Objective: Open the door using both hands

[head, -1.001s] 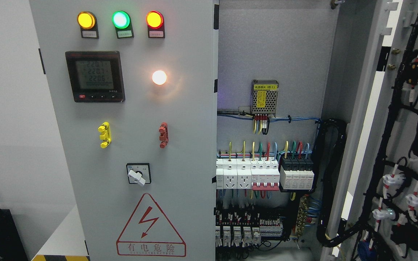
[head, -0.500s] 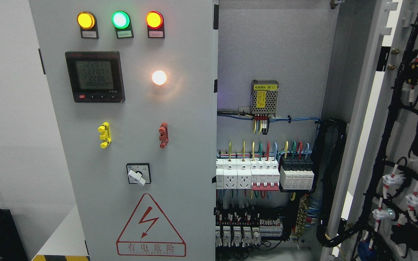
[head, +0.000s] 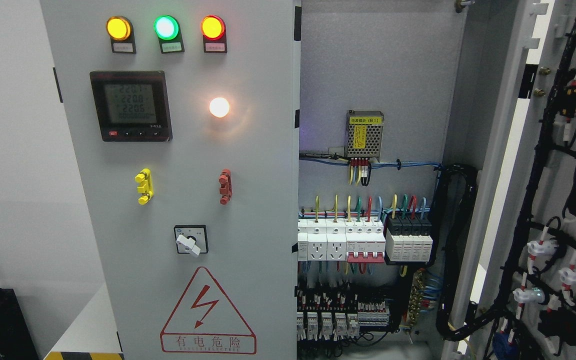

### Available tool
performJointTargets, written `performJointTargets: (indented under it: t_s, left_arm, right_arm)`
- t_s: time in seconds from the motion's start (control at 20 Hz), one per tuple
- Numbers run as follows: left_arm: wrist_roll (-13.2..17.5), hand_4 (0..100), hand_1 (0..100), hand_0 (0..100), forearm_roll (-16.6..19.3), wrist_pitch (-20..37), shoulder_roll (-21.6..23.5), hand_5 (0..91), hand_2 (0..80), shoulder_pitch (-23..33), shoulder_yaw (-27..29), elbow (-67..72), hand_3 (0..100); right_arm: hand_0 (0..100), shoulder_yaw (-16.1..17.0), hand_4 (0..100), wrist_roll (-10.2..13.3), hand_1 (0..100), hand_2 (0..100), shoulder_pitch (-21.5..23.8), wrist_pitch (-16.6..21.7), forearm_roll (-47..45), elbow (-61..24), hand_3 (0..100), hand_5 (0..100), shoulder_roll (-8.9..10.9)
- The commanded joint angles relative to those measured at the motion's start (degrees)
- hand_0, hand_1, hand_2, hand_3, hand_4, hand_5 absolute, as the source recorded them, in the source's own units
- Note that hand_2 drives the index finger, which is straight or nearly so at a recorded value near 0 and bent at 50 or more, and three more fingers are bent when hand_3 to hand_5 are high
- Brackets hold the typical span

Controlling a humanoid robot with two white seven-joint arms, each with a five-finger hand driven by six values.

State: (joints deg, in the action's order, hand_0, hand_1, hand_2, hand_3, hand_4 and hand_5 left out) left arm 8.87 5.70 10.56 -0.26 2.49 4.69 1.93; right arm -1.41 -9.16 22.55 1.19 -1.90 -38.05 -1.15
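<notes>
The cabinet is standing with its right door (head: 558, 165) swung wide open at the picture's right, its inner face turning toward the camera and carrying black cable looms and white connectors. The left door (head: 178, 200) is sitting closed, filling the left and middle of the view.

On the left door, three lamps are glowing in a row near the top: amber (head: 118, 28), green (head: 166, 27) and red (head: 213, 27). Below them a meter (head: 131, 105) is showing lit digits, and a white lamp (head: 219, 107) is shining to its right. A yellow handle (head: 143, 186) and a red handle (head: 225, 186) are sitting lower down, well apart, with a rotary switch (head: 191, 240) beneath and a red warning triangle (head: 208, 312) at the bottom.

Inside the cabinet, a power supply (head: 365, 133) is hanging on the back plate, above a row of breakers (head: 363, 240) with coloured wires running into their tops.

Neither hand is showing, so the state of their fingers cannot be told.
</notes>
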Motion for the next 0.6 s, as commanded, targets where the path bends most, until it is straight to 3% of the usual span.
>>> performJointTargets:
  t_s: [0.0, 0.2, 0.35, 0.45, 0.55]
  left_arm:
    - [-0.08, 0, 39, 12, 0.19, 0.34, -2.03, 0.0, 0.0, -0.21, 8.05, 2.55, 0]
    - [0.09, 0, 39, 12, -0.51, 0.43, -2.11, 0.0, 0.0, -0.21, 7.97, 2.63, 0]
    - [0.09, 0, 39, 12, -0.42, 0.6, -2.2, 0.0, 0.0, -0.21, 7.7, 2.64, 0]
    - [0.09, 0, 39, 12, -0.34, 0.6, -2.2, 0.0, 0.0, -0.21, 7.26, 2.55, 0]
    - [0.09, 0, 39, 12, -0.16, 0.6, -2.2, 0.0, 0.0, -0.21, 7.09, 2.55, 0]
  right_arm:
    - [12, 2.03, 0, -0.6, 39, 0, 10.92, 1.87, -0.21, -38.03, 0, 0, 2.29]
    - [12, -0.34, 0, -0.6, 39, 0, 16.38, 10.82, -0.21, -46.93, 0, 0, 2.29]
    - [12, -1.66, 0, -0.51, 39, 0, 17.71, 18.55, -0.21, -50.19, 0, 0, 2.47]
    - [12, -3.24, 0, -0.6, 39, 0, 18.23, 25.75, -0.21, -51.25, 0, 0, 4.22]
    - [12, -4.91, 0, -0.51, 39, 0, 19.02, 29.64, -0.21, -52.73, 0, 0, 4.93]
